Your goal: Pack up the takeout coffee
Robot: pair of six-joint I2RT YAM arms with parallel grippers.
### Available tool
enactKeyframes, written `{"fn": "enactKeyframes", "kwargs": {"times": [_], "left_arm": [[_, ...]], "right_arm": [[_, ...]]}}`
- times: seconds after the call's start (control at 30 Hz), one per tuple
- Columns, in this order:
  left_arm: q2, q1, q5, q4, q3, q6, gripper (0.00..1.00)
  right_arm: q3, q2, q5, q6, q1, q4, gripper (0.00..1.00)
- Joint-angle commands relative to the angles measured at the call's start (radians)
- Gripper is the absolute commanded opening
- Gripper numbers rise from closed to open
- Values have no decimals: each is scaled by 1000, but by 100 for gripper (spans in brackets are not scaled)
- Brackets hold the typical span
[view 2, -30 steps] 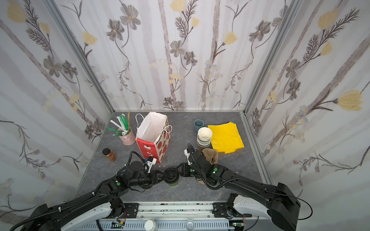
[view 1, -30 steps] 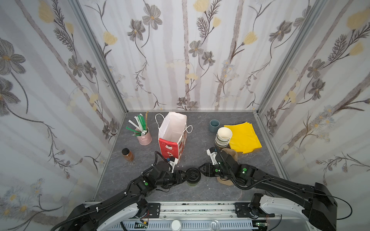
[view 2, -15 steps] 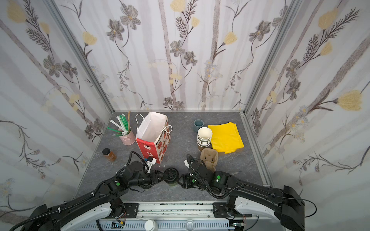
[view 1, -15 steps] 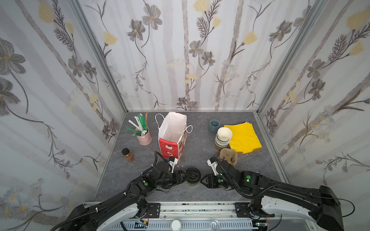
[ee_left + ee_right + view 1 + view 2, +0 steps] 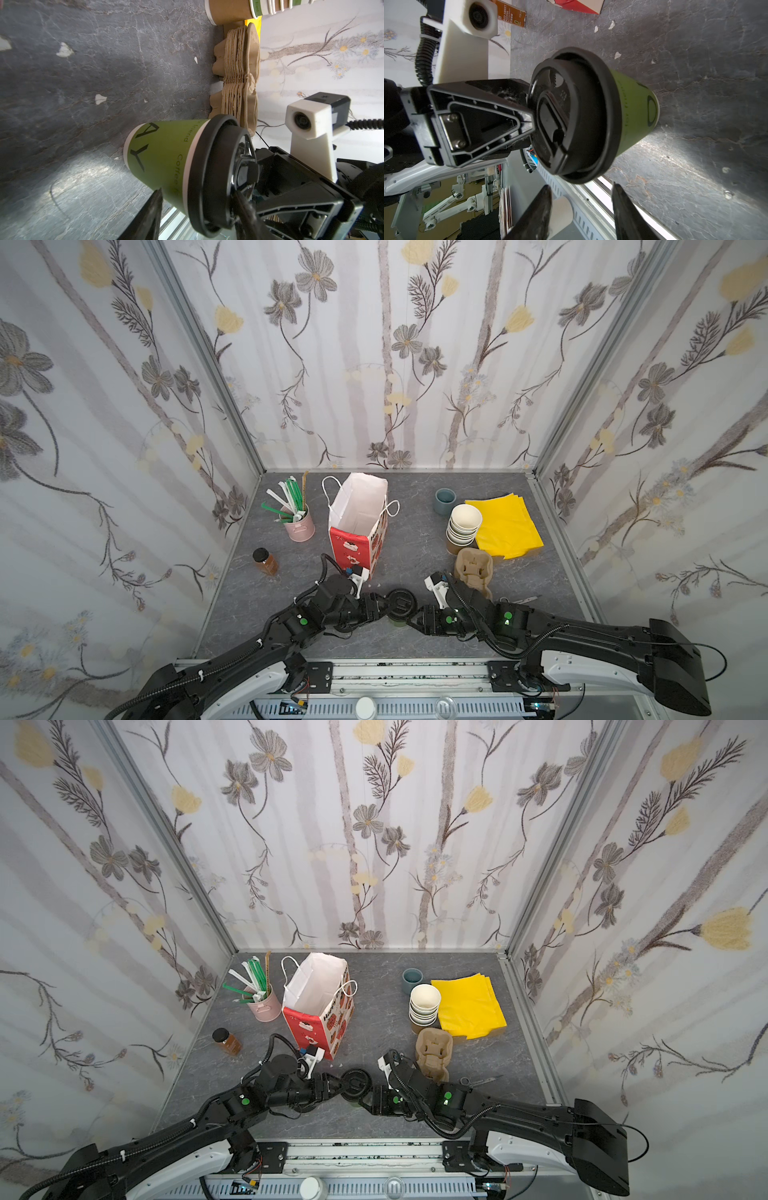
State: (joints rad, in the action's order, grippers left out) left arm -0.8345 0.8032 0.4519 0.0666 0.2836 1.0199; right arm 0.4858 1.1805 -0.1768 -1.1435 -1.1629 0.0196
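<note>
Takeout coffee (image 5: 166,158): green-sided paper cup with its black sip lid (image 5: 571,116) on. It stands on the grey table (image 5: 83,83) toward the front edge, between the two arms. In both top views mostly the lid shows. The cup's side is mostly hidden beneath it, and the black grippers merge with it, so the fingertips cannot be separated there.

Left gripper (image 5: 198,192): fingers roughly half apart and closed on the cup's top. One tip is on the green side below the lid, the other lies across the lid's top. The finger roots are cut off by the frame edge, and one finger covers the end of the printed "Coffee".

Right gripper (image 5: 581,187): fingers parted with nothing between them, tips just short of the lid's rim and apart from it.

Stack of moulded carriers (image 5: 473,572): near the cup, front part hidden by the right arm. Beyond it is a stack of paper cups (image 5: 464,522), beside yellow napkins (image 5: 505,526).

Red-and-white bag (image 5: 357,518): open behind the left gripper, floor out of sight.

What looks like scissors (image 5: 521,598) lies partly behind the right arm.

Spice jar (image 5: 511,17): label cut by the frame.
</note>
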Motion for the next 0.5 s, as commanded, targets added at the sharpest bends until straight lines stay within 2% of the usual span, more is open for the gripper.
{"fn": "enactKeyframes", "kwargs": {"times": [0.0, 0.47], "left_arm": [[-16, 1, -31, -68, 8, -23, 54], [-21, 0, -31, -68, 1, -23, 53]], "right_arm": [[-6, 11, 11, -30, 1, -62, 48], [-13, 79, 104, -56, 4, 29, 42]]}}
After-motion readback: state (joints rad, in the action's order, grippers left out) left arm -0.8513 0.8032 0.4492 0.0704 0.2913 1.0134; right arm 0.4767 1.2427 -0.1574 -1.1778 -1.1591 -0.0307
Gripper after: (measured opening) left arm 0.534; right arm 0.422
